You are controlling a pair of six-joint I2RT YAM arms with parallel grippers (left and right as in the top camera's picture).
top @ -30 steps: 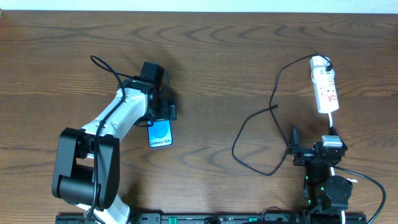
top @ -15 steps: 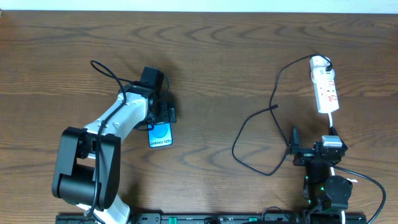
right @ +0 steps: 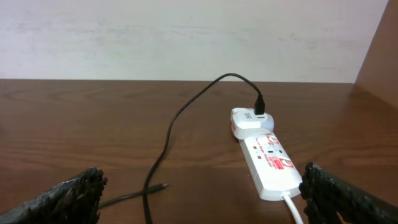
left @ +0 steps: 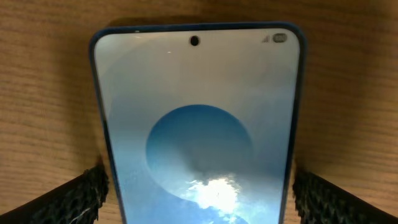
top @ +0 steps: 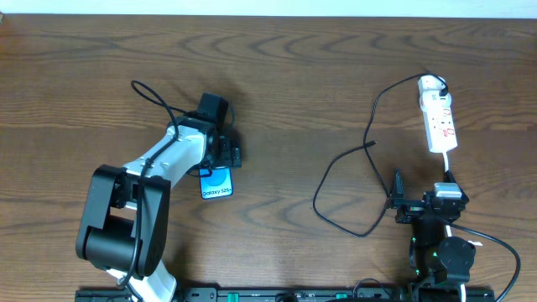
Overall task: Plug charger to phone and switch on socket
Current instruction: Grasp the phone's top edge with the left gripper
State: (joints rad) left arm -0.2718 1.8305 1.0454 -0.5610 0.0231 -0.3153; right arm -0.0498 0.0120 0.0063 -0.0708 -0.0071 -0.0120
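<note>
The phone [top: 216, 183] lies flat on the table with its light blue screen up. In the left wrist view the phone [left: 199, 124] runs between my two fingertips [left: 81, 196], with a thin strip of wood showing on each side. My left gripper [top: 223, 156] is open and straddles the phone's upper end. The white socket strip [top: 438, 122] lies at the far right, with the charger's adapter [right: 249, 121] plugged in at its far end. The black charger cable [top: 323, 180] loops left, and its plug tip [right: 165, 185] lies loose on the table. My right gripper [top: 419, 197] is open and empty, just short of the strip.
The strip's white cord [top: 450, 164] runs back toward the right arm's base. The cable loop [top: 361, 233] lies just left of my right gripper. A pale wall [right: 186, 37] stands behind the table's far edge.
My left arm has come down slightly over the phone's upper end. The phone, the cable, the strip and the right arm have not moved.
</note>
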